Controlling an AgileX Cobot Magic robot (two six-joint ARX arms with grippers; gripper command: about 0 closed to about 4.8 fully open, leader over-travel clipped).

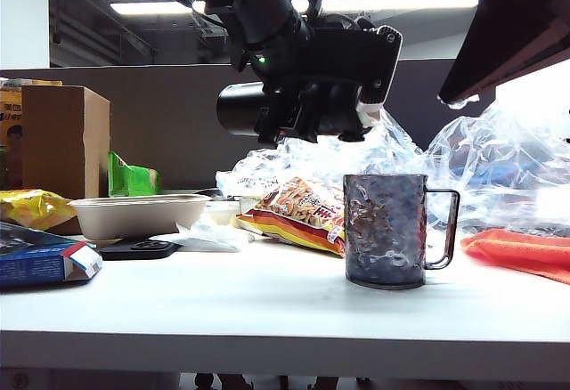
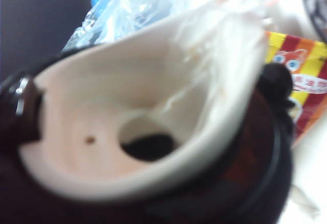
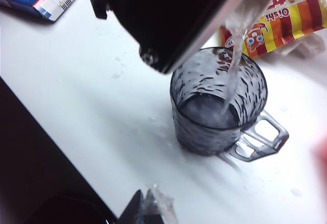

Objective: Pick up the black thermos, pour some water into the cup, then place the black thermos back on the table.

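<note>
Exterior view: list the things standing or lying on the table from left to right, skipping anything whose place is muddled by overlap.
Blue box → beige tray → snack bag → cup → orange cloth, all on the table.

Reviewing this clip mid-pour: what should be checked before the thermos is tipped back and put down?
1. Grip: left gripper holds the black thermos tilted above the cup. Ok.
2. Aim: the water stream lands inside the cup. Ok.
3. Cup upright on the table. Ok.
4. Fill level: water low in the cup, well under the rim. Ok.
5. Right gripper shut, apart from the cup. Ok.
6. Dry tabletop: a few droplets lie near the cup. Not ok.
</note>
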